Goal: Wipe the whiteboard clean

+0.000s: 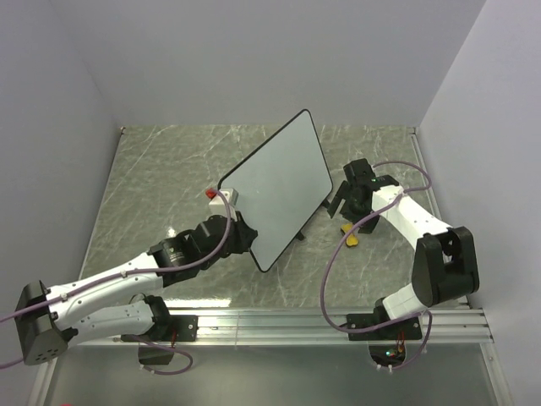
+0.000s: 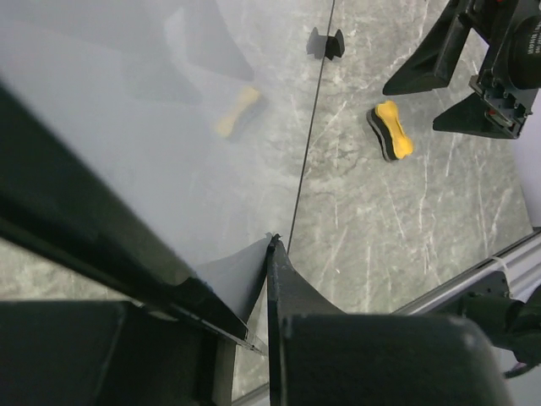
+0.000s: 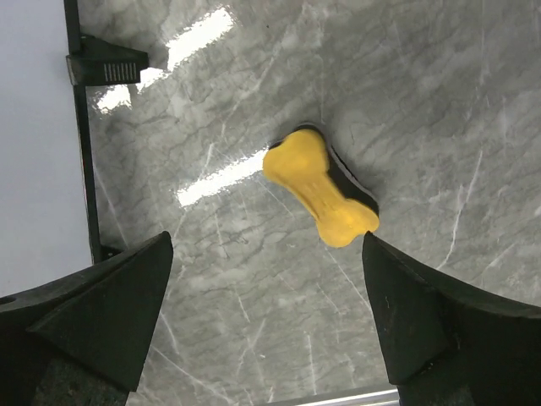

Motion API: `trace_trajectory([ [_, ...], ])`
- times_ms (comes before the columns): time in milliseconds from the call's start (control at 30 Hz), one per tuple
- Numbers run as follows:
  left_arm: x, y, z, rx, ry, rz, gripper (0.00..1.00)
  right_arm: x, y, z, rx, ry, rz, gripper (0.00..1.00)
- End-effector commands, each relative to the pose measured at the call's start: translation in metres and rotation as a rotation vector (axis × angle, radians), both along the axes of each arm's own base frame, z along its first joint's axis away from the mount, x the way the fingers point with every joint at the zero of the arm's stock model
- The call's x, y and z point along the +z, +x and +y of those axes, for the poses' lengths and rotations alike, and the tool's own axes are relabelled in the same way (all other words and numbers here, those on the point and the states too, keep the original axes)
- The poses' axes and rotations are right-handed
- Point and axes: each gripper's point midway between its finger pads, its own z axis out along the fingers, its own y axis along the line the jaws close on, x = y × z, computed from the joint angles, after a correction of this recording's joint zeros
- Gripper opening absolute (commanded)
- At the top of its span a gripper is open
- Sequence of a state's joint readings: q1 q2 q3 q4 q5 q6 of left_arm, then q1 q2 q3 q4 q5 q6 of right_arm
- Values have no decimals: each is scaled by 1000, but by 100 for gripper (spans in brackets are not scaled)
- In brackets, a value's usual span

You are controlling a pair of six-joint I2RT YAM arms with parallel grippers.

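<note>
Nearest, the left gripper (image 2: 258, 292) pinches one edge of the large thin white black-rimmed whiteboard (image 1: 279, 190), tilted over the grey marble table (image 1: 152, 169), a narrow hold that could let it pivot or slip, while the right gripper (image 3: 267, 254) hangs wide open above the small yellow bone-shaped eraser (image 3: 319, 196) beside it.

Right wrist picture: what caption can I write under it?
Open right hand above the yellow bone-shaped eraser lying on the grey table, whiteboard at the left.
</note>
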State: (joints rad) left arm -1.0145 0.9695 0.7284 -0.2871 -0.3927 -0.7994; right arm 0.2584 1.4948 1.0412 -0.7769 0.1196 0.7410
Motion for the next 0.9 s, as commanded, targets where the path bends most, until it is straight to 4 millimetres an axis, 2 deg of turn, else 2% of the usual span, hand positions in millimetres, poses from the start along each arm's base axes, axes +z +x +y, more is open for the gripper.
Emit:
trace_trajectory([
  [0, -38, 11, 44, 33, 285, -7, 0, 5, 6, 0, 21, -6, -24, 100],
  [167, -63, 16, 49, 60, 324, 3, 0, 9, 4, -2, 38, -18, -21, 100],
  [367, -76, 26, 51, 115, 341, -10, 0, 13, 3, 0, 62, -8, -22, 100],
  [600, -72, 40, 55, 127, 408, -43, 0, 12, 1, 2, 75, -1, -13, 100],
  [767, -48, 51, 69, 191, 432, -48, 0, 10, 0, 5, 80, 12, -11, 100],
  [867, -54, 56, 77, 223, 448, -26, 0, 7, 0, 8, 80, 27, -2, 100],
])
